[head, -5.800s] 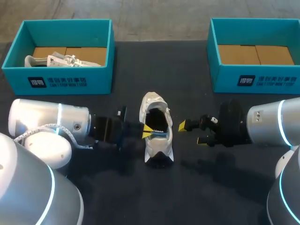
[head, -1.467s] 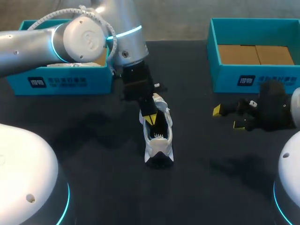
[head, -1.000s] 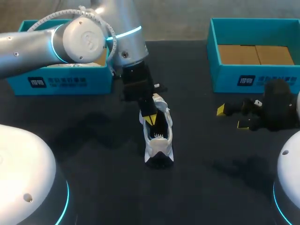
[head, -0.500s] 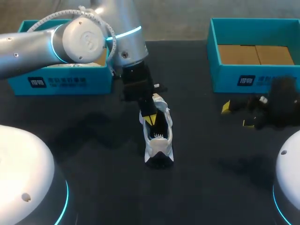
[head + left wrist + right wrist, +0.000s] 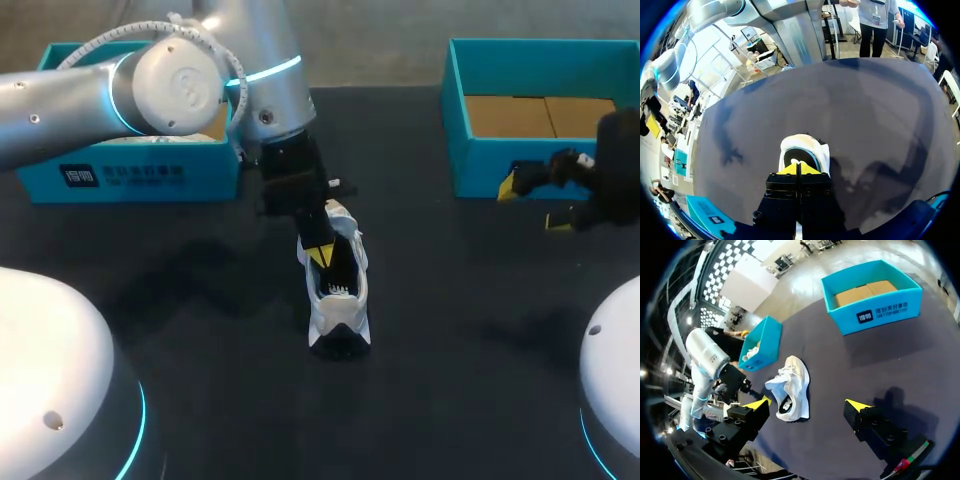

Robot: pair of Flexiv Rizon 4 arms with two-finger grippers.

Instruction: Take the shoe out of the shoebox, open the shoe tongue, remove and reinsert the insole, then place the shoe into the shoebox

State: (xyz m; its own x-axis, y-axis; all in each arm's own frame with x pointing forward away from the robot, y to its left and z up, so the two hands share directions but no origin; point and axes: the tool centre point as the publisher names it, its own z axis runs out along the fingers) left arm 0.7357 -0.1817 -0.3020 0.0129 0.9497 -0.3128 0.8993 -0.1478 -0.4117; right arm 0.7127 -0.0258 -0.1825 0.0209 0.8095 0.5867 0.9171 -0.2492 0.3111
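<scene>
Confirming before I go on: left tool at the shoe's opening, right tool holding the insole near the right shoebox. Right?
No: the right tool is open and empty, as the right wrist view shows. It is near the right shoebox, and the left tool is at the opening of the shoe.

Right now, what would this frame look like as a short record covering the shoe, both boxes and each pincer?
shoe: white sneaker lying on the black table, outside both boxes
left teal shoebox: mostly hidden behind the left arm
right teal shoebox: brown floor showing
left pincer: shut, tips at the sneaker's opening
right pincer: open, holding nothing, near the right shoebox's front wall
</scene>
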